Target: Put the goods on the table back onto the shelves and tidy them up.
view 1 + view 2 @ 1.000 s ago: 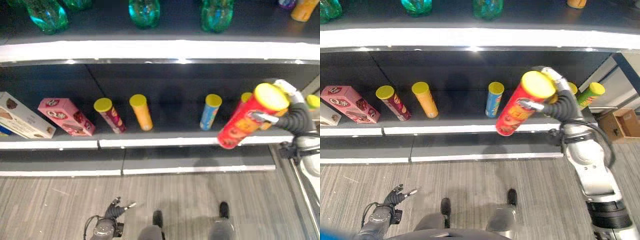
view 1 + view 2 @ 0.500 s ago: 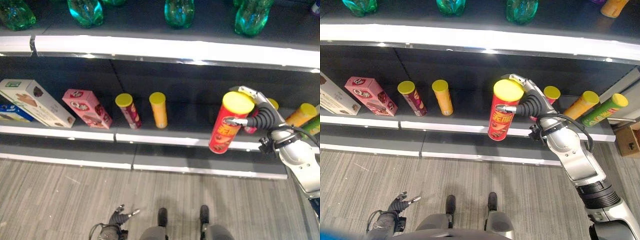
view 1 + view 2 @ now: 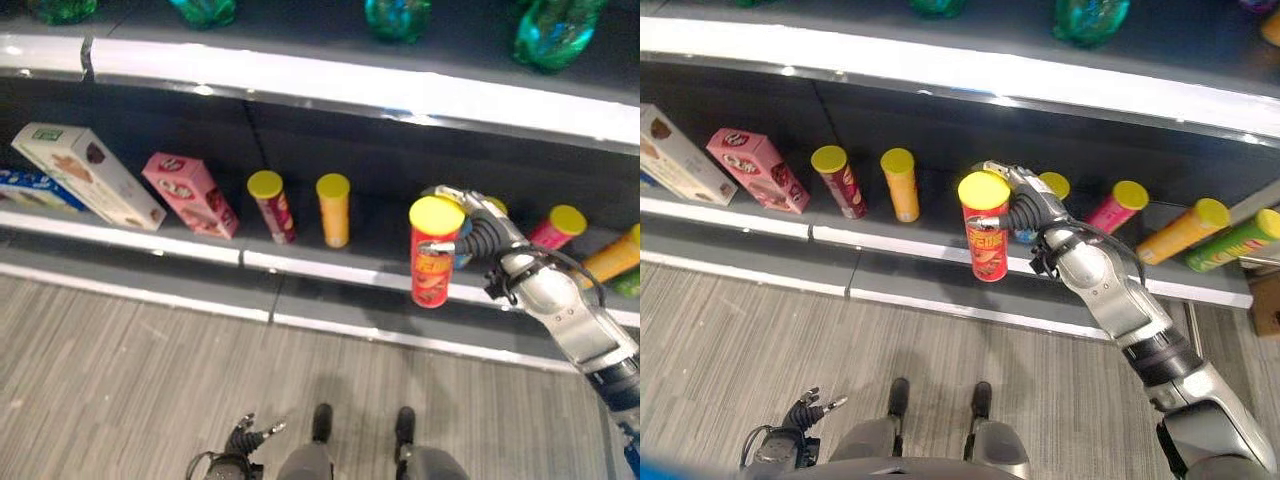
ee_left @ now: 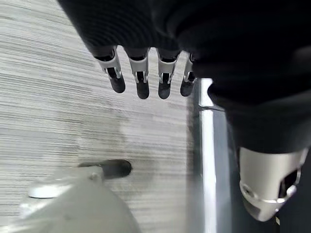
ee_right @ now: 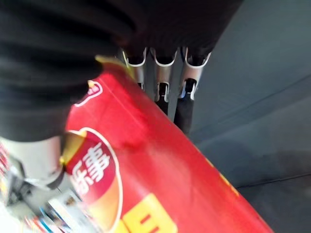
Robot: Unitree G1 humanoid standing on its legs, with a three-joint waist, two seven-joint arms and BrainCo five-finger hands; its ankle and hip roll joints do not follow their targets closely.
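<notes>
Red chip can (image 3: pixel 986 238) upright in right hand (image 3: pixel 1025 208), arm outstretched toward shelf (image 3: pixel 890 245).

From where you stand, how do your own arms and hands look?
The right arm is a silver-grey shell with a dark ribbed band lower down. The right hand and the left hand have silver fingers with dark tips and a dark ribbed cover over the back and wrist.

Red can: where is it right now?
The red can is held upright in the right hand, at the shelf's front edge, right of the orange can.
</notes>
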